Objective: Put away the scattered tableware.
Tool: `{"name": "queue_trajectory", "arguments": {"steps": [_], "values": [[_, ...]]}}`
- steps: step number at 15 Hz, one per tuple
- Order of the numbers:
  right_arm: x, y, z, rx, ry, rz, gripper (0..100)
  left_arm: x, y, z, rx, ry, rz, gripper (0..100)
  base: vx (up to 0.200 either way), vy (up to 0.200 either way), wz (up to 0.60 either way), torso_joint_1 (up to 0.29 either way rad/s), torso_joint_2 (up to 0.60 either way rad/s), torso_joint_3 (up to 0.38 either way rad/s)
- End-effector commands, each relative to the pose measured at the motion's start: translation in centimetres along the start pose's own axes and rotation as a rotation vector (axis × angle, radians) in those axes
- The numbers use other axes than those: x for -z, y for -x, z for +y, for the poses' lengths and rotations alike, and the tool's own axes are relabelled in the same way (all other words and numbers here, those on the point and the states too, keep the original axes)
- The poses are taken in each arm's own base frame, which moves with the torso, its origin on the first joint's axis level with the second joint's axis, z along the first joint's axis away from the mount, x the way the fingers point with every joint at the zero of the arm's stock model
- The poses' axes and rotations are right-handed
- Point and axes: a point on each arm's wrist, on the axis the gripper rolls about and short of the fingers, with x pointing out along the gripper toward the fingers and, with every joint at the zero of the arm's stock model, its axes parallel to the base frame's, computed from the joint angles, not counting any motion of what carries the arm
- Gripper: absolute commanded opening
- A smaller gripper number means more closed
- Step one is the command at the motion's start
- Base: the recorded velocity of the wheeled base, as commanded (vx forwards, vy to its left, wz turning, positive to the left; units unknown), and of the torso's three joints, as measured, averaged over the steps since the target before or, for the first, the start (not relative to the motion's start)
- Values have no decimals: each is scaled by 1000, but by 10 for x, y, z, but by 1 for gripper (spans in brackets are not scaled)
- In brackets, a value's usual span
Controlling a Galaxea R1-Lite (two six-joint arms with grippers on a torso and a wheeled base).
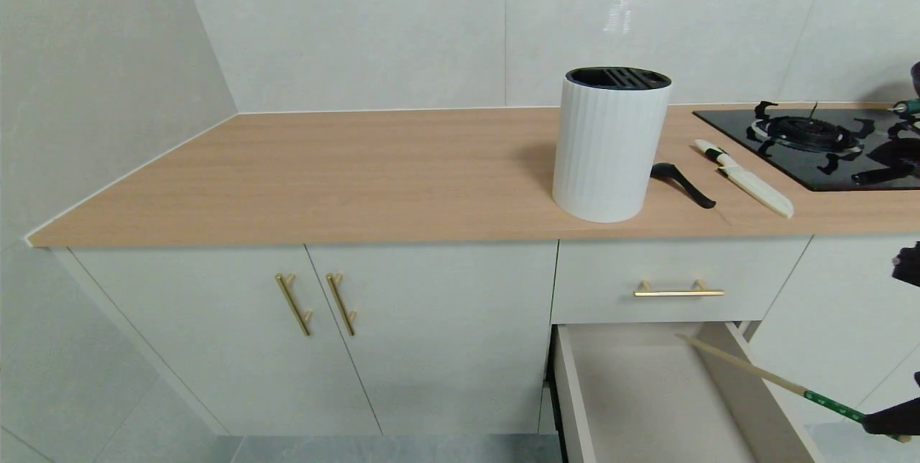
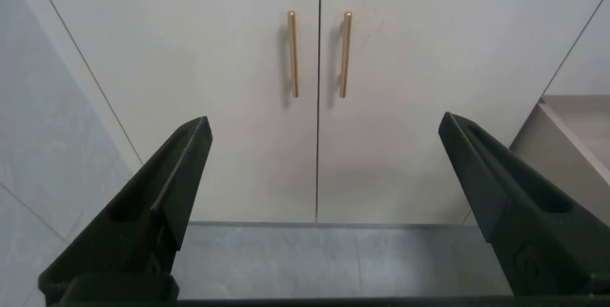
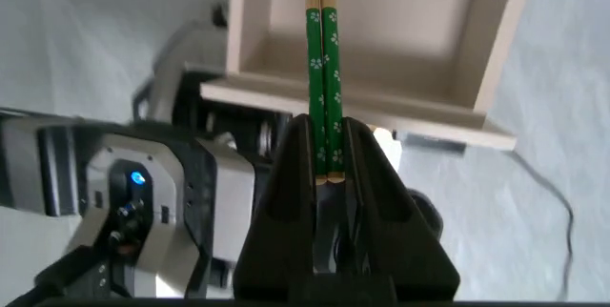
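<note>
From the head view, the bench [image 1: 323, 182] carries a white ribbed holder [image 1: 609, 150] with a slotted black top. A black spoon [image 1: 683, 185] lies just beside it and a pale knife [image 1: 744, 177] a little farther on, both loose near the hob [image 1: 819, 143]. Below, the lower drawer [image 1: 647, 395] stands pulled out. The right gripper [image 1: 873, 420] holds a pair of chopsticks [image 1: 762, 373] slanting over the drawer's far side. I take it the drawer was opened to receive them.

In the left wrist view, the left gripper [image 2: 324, 212] hangs low in front of the closed cabinet doors [image 2: 319, 88]. Its jaws are wide apart with nothing between them, and it looks parked out of the way.

In the right wrist view, the jaws are clamped on the green, patterned ends of the chopsticks. The bare tips point forward over the drawer's front edge and into its pale interior. Held by the very ends, the pair should pivot easily, so I'd lower them well inside before letting go. The spoon and knife are not yet put away.
</note>
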Motion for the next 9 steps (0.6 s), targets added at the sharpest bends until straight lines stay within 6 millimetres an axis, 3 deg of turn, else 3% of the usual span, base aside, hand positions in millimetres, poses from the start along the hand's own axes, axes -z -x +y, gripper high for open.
{"name": "queue_trajectory", "arguments": {"steps": [1, 4, 9], "values": [[-19, -40, 2, 34, -20, 157, 0, 0, 0, 0, -1, 0, 0, 100, 0, 0, 0, 0, 0, 0], [-35, -74, 4, 53, -80, 218, 0, 0, 0, 0, -1, 0, 0, 100, 0, 0, 0, 0, 0, 0], [-43, -107, 7, 55, -112, 203, 0, 0, 0, 0, -1, 0, 0, 100, 0, 0, 0, 0, 0, 0]]}}
